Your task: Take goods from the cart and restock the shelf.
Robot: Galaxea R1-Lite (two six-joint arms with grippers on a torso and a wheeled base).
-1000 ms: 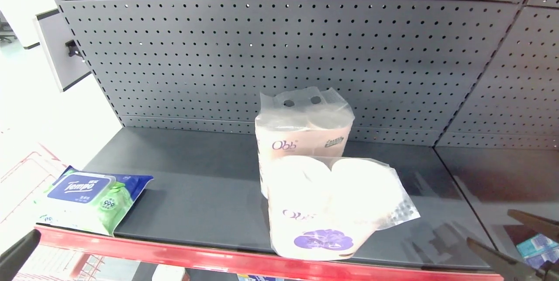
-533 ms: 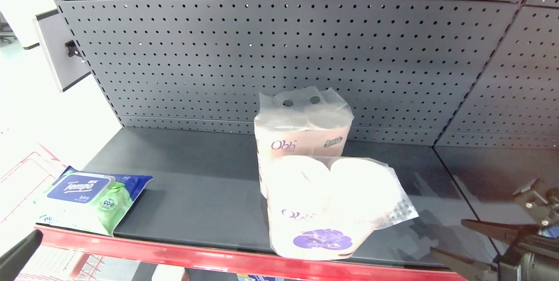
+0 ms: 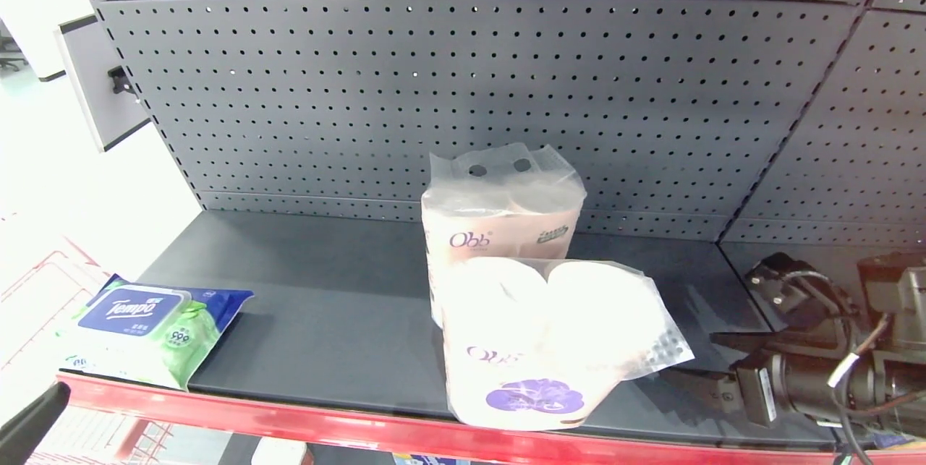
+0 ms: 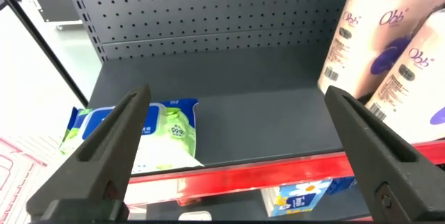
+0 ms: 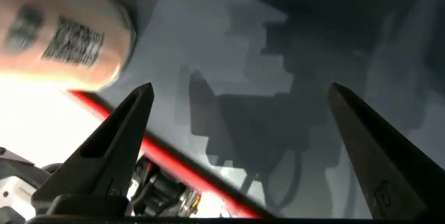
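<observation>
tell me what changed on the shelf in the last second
The right tool, open and empty, swung in from the lower right corner, down over the shelf toward the front toilet paper pack. Nothing was gripped or let go. That pack, the rear toilet paper pack and the wet wipes pack stayed put.

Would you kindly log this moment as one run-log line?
stage: restocking shelf | right hand: open, empty, over shelf right of front toilet paper pack | left hand: open, empty, facing wet wipes pack
</observation>
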